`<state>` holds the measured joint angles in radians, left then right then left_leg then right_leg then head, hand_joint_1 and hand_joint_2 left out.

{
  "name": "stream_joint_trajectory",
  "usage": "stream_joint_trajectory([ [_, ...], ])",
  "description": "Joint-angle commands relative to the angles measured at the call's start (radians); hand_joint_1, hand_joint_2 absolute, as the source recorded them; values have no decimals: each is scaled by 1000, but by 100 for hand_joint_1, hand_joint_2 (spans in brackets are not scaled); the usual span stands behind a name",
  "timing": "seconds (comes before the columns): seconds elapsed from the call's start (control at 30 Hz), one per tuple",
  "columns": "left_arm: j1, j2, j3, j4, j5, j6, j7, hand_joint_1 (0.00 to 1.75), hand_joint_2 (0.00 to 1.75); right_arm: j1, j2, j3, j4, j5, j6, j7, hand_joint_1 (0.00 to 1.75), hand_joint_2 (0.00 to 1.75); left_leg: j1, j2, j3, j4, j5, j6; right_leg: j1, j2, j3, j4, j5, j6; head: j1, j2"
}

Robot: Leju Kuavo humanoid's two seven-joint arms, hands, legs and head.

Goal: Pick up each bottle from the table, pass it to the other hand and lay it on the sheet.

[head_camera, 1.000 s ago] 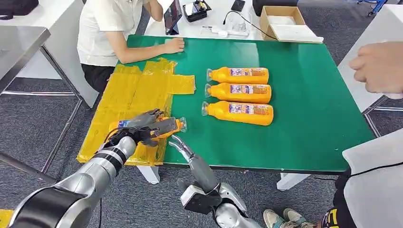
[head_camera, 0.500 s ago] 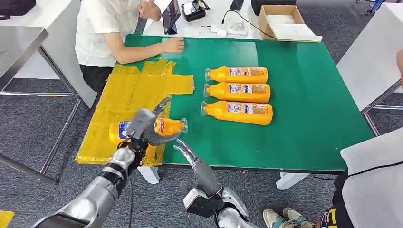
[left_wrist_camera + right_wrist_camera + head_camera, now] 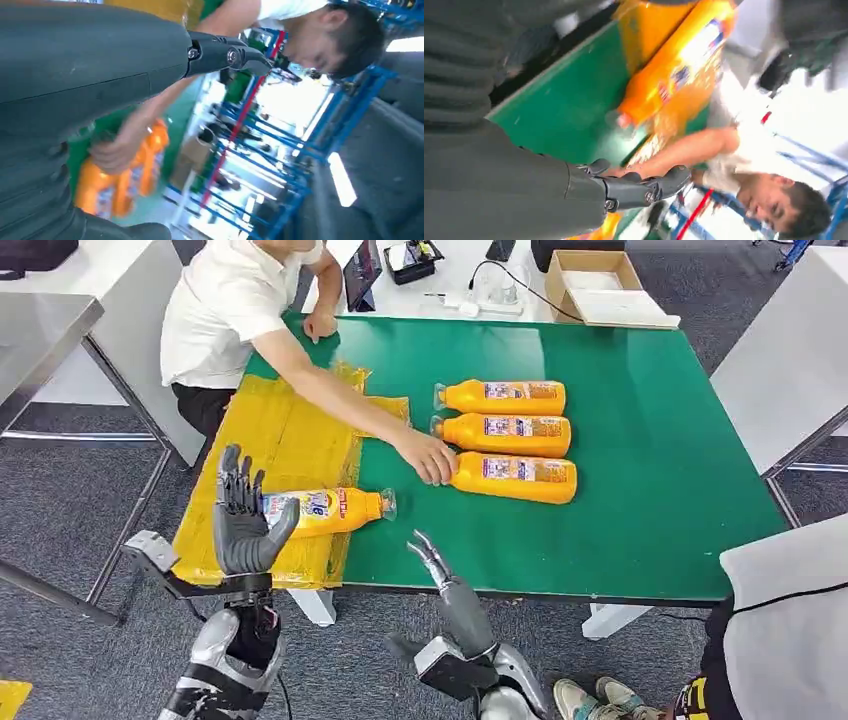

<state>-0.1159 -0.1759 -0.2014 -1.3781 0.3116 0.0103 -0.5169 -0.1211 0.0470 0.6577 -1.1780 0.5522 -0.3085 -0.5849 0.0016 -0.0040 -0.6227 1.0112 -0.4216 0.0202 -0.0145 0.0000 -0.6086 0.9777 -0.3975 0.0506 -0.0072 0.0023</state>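
Left hand now off sideways bottle, cap rightward on sheet

A person in a white shirt leans over the green table from its far left side, one arm stretched across it. Behind the table stand an open cardboard box, a tablet and a black tray; grey carpet covers the floor
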Motion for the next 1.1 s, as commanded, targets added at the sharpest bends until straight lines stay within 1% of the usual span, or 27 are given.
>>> stream_joint_trajectory([
  [0.03, 54, 12, 6, -119, 20, -8, 13, 0, 175, -52, -88, -53, 14, 45, -32, 18, 0, 175, 0, 1, 4, 0, -2, -1, 0, 1, 4, 0, -1, -1, 0, 0],
  [0.07, 52, 12, 7, -115, 20, -8, 13, 0, 175, -50, -81, -52, 16, 47, -34, 22, 0, 175, 0, 2, 7, 0, -3, -1, 0, 1, 7, 0, -3, -2, 0, 0],
  [0.1, 52, 12, 7, -115, 20, -8, 13, 0, 175, -50, -81, -52, 16, 47, -34, 22, 0, 175, 0, 1, 2, 0, -1, -1, 0, 1, 2, 0, -1, -1, 0, 0],
  [0.13, 51, 12, 7, -115, 20, -8, 12, 0, 175, -48, -77, -50, 16, 47, -34, 23, 0, 175, 0, 0, 5, -1, -2, -1, 0, 0, 5, 0, -2, -2, 0, 0],
  [0.2, 51, 12, 7, -115, 20, -8, 12, 0, 175, -48, -77, -50, 16, 47, -34, 23, 0, 175, 0, 0, 2, -1, -1, -1, 0, 0, 2, 0, -1, -1, 0, 0],
  [0.23, 55, 13, 5, -116, 9, 3, 1, 0, 175, -66, -93, -51, 37, 121, -81, 73, 0, 175, 0, 0, 4, -1, -2, -1, 0, 0, 4, 0, -2, -2, 0, 0],
  [0.27, 68, 15, -2, -125, -8, 11, -7, 0, 175, -93, -117, -59, 62, 185, -117, 122, 0, 175, 0, 1, 7, 0, -3, -2, 1, 1, 6, 1, -3, -3, 0, 0],
  [0.3, 90, 19, -13, -143, -49, 38, -21, 0, 175, -135, -149, -82, 109, 234, -137, 164, 0, 175, 0, 1, 4, -1, -1, -1, 0, 1, 3, 0, -1, -1, 0, 0],
  [0.33, 108, 17, -18, -159, -80, 68, -39, 0, 175, -169, -168, -100, 152, 261, -147, 179, 0, 175, 0, 1, 3, -1, -1, 0, 0, 1, 2, -1, 0, -1, 0, 0],
  [0.37, 120, 18, -24, -171, -88, 80, -46, 0, 175, -197, -177, -119, 194, 275, -149, 175, 0, 175, 0, 2, 5, -1, -1, 0, 0, 2, 4, -1, -1, -1, 0, 0],
  [0.4, 139, 18, -41, -192, -85, 76, -43, 0, 175, -244, -193, -141, 261, 309, -151, 203, 0, 175, 0, 3, 4, -1, -1, 0, 0, 3, 3, -1, 0, -1, 0, 0],
  [0.43, 148, 19, -53, -200, -85, 75, -43, 0, 175, -276, -200, -156, 307, 305, -132, 195, 0, 175, -1, 4, 7, -1, -2, 0, 0, 3, 6, -1, -1, -1, 0, 0],
  [0.47, 154, 27, -66, -203, -83, 74, -44, 0, 175, -308, -191, -186, 361, 306, -122, 167, 0, 175, -1, 3, 5, -1, -1, 0, -1, 3, 4, -1, 0, 0, 0, 0],
  [0.5, 155, 31, -76, -190, -85, 75, -44, 0, 175, -357, -191, -177, 435, 354, -124, 195, 0, 175, -1, 3, 4, -1, -1, 0, -1, 2, 3, -1, 0, 0, 0, 0],
  [0.53, 152, 32, -78, -177, -95, 84, -47, 0, 175, -386, -182, -184, 477, 355, -109, 196, 0, 175, -1, 1, 3, -1, 0, 1, -1, 1, 3, -1, 0, 0, 0, 0],
  [0.6, 140, 27, -76, -156, -97, 89, -48, 0, 175, -415, -165, -177, 525, 365, -86, 203, 0, 175, -2, 2, 4, -1, 0, 1, -2, 2, 4, -1, 0, -1, 0, 0],
  [0.67, 133, 21, -75, -150, -95, 90, -48, 0, 175, -422, -151, -167, 552, 378, -82, 216, 0, 175, -4, 1, 3, -1, 1, 1, -3, 1, 2, -1, 1, 0, 0, 0],
  [0.7, 132, 20, -75, -150, -94, 90, -47, 0, 175, -426, -148, -151, 564, 400, -90, 230, 0, 175, -3, 2, 5, -1, 0, 0, -3, 2, 5, -1, 1, 0, 0, 0],
  [0.8, 136, 21, -79, -154, -95, 90, -41, 0, 175, -436, -140, -115, 583, 465, -101, 315, 0, 175, -3, 0, 3, -1, 0, 1, -2, 0, 3, -1, 1, 0, 0, 0],
  [0.83, 139, 20, -77, -157, -96, 91, -39, 0, 175, -438, -141, -107, 581, 479, -110, 338, 0, 175, -2, 1, 5, -1, -1, 0, -2, 1, 5, -1, 0, -1, 0, 0],
  [0.87, 144, 18, -74, -162, -95, 94, -37, 0, 175, -435, -138, -109, 575, 484, -111, 357, 0, 175, -2, 1, 4, 0, -1, 1, -2, 2, 4, 0, 0, 0, 0, 0],
  [0.9, 151, 17, -68, -169, -92, 100, -33, 0, 175, -431, -138, -104, 566, 503, -117, 397, 0, 175, -2, 2, 7, -1, -2, 0, -2, 3, 6, 0, -1, -1, 0, 0],
  [1.0, 154, 17, -65, -172, -92, 101, -33, 0, 175, -429, -139, -103, 561, 508, -113, 409, 0, 175, -2, 1, 3, 0, 0, 1, -2, 1, 3, 0, 1, 1, 0, 0],
  [1.03, 154, 17, -65, -172, -92, 101, -33, 0, 175, -429, -139, -103, 561, 508, -113, 409, 0, 175, -2, 1, 5, 0, -1, 1, -2, 1, 5, 0, 0, 0, 0, 0],
  [1.1, 154, 17, -65, -172, -92, 101, -33, 0, 175, -429, -139, -103, 561, 508, -113, 409, 0, 175, -2, 0, 3, 0, 0, 1, -2, 1, 3, 0, 0, 0, 0, 0],
])
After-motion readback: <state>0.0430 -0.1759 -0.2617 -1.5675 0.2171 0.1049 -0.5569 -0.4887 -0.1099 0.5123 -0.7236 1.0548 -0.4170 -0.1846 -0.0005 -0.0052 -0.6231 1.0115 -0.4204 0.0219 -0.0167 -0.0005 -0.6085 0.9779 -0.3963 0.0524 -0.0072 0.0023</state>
